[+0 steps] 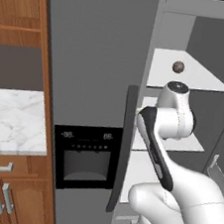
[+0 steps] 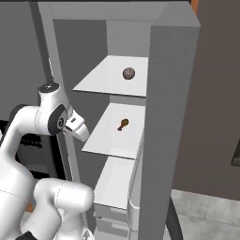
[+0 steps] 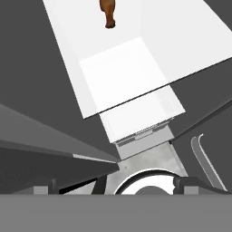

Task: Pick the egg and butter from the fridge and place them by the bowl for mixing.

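The fridge (image 1: 96,57) stands with its right compartment open, showing white shelves (image 2: 112,77). The egg (image 1: 178,67) is a small dark grey-brown ball lying alone on the upper shelf (image 2: 128,73). My gripper (image 3: 120,186) is open, its two dark tips far apart with nothing between them. It looks down over the middle shelf (image 3: 122,68) and the drawer below. The white hand (image 2: 76,125) hovers just outside the compartment at the middle shelf's left front edge, well below the egg. The bowl is out of view.
The butter, a small brown stalked item (image 2: 123,124), lies on the middle shelf (image 3: 108,13). A white drawer (image 2: 115,183) sits beneath. The shut left door carries a long dark handle (image 1: 124,145) and black dispenser panel (image 1: 85,155). A marble counter (image 1: 10,118) with wooden cabinets is at left.
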Available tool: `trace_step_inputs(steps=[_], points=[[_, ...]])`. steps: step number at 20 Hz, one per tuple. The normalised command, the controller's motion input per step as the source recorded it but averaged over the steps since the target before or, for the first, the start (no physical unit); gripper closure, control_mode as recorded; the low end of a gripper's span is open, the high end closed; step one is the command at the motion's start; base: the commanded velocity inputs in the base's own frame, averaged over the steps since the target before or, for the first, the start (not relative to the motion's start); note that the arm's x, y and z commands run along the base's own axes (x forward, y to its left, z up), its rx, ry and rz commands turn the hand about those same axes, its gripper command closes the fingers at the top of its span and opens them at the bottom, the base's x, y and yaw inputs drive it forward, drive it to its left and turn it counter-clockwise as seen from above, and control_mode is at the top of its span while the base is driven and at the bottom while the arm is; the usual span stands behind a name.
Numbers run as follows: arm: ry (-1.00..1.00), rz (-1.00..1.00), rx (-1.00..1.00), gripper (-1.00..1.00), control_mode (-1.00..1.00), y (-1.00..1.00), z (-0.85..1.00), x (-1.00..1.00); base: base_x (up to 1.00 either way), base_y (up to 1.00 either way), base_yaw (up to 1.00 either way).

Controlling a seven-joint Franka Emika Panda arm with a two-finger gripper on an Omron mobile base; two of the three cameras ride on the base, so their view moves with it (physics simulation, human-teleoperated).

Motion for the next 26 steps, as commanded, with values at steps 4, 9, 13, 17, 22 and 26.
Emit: trace_step_inputs(steps=[4, 9, 13, 17, 22, 26], points=[[-0.02, 0.0, 0.0, -1.0, -1.0, 0.0, 0.0, 0.0, 0.0, 0.0, 0.0], [-0.11, 0.0, 0.0, -1.0, -1.0, -0.02, 0.03, 0.0, 0.0, 0.0, 0.0], [-0.2, 0.01, 0.02, -1.0, -1.0, -0.09, 0.22, 0.0, 0.0, 0.0, 0.0], [-0.21, 0.0, 0.0, -1.0, -1.0, -0.16, 0.34, 0.0, 0.0, 0.0, 0.0], [-0.02, 0.0, 0.0, -1.0, -1.0, -0.24, 0.43, 0.0, 0.0, 0.0, 0.0], [0.0, 0.0, 0.0, -1.0, -1.0, -0.33, 0.46, -0.03, 0.0, 0.0, 0.0]])
